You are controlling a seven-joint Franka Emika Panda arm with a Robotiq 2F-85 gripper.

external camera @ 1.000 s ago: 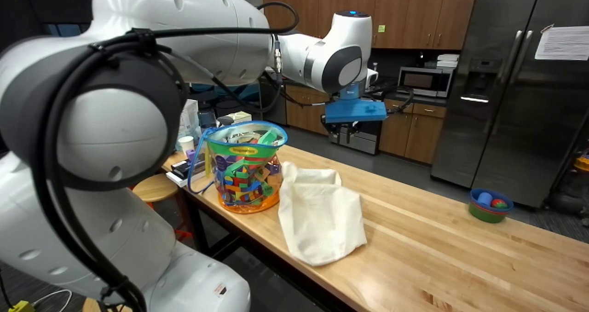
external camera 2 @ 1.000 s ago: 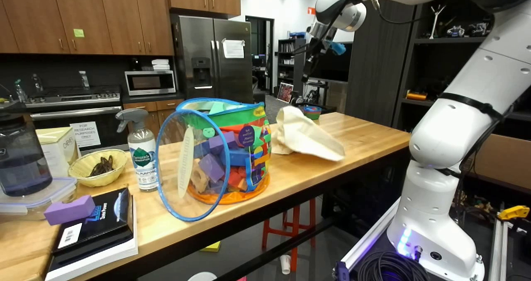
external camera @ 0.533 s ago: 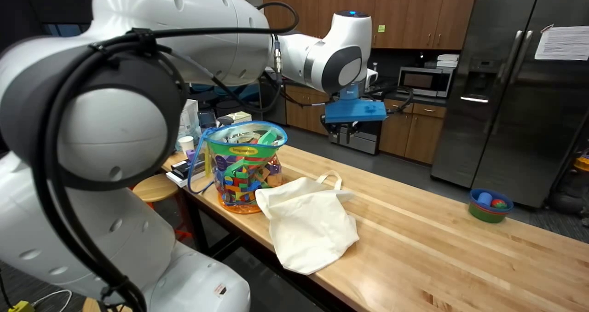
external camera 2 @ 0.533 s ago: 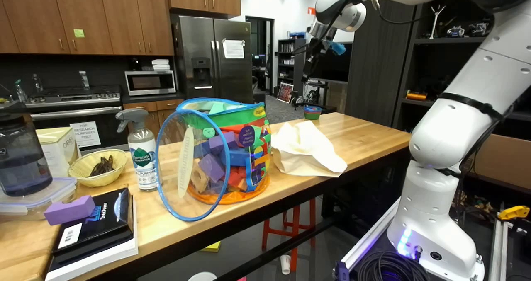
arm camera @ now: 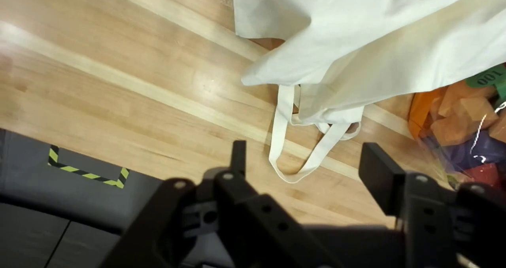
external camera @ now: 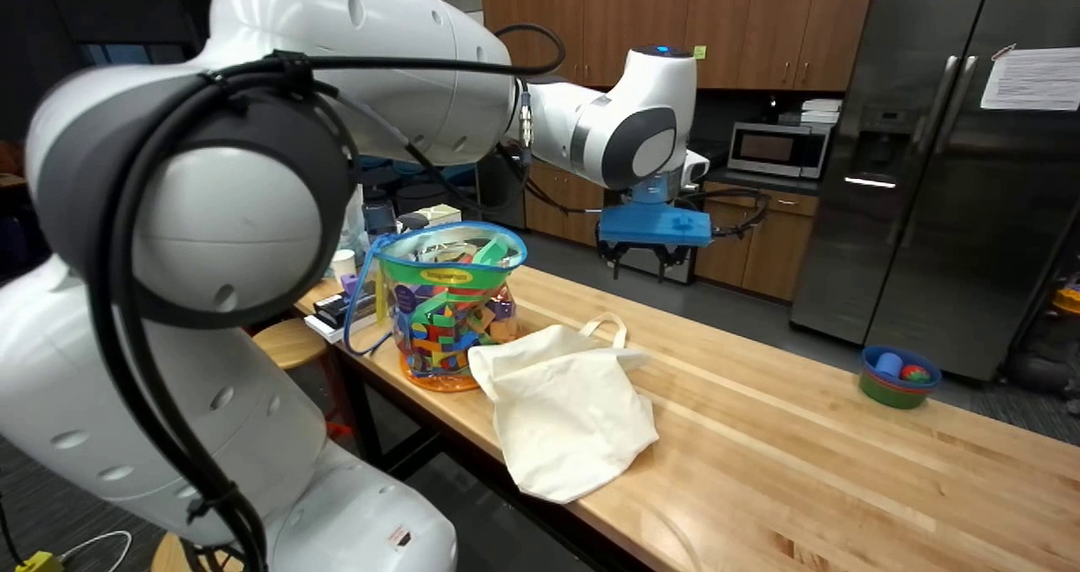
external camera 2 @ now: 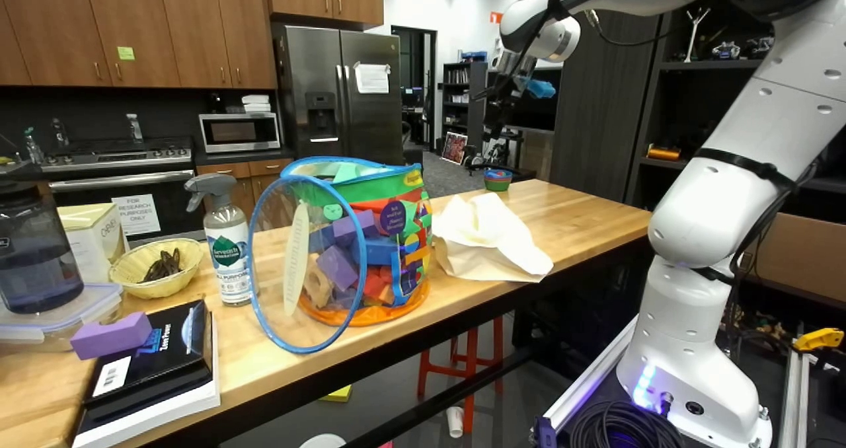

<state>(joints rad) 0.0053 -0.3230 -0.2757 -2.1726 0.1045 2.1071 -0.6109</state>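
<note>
My gripper (arm camera: 304,159) is open and empty, its fingers (arm camera: 385,181) wide apart. It hangs above the wooden table in both exterior views (external camera: 639,273) (external camera 2: 492,131). Nearest below it is a cream cloth tote bag (arm camera: 355,42), lying crumpled on the table (external camera: 574,412) (external camera 2: 486,236). One strap handle (arm camera: 278,129) of the bag lies looped on the wood, seen between the fingers in the wrist view, with no contact. A clear zip bag of colourful foam blocks (external camera: 447,327) stands upright beside the tote. It shows in part at the wrist view's right edge (arm camera: 458,121).
Stacked bowls (external camera: 894,393) holding small toys stand at the table's far end. A spray bottle (external camera 2: 227,250), yellow basket (external camera 2: 158,283), black box (external camera 2: 149,352) and purple block (external camera 2: 111,334) stand beyond the block bag. The block bag's round lid (external camera 2: 307,263) hangs open.
The tote bag slumped flatter toward the table's near edge between the two earlier moments, with one handle now spread out. My arm has since lowered slightly, and my gripper's fingers have spread apart.
</note>
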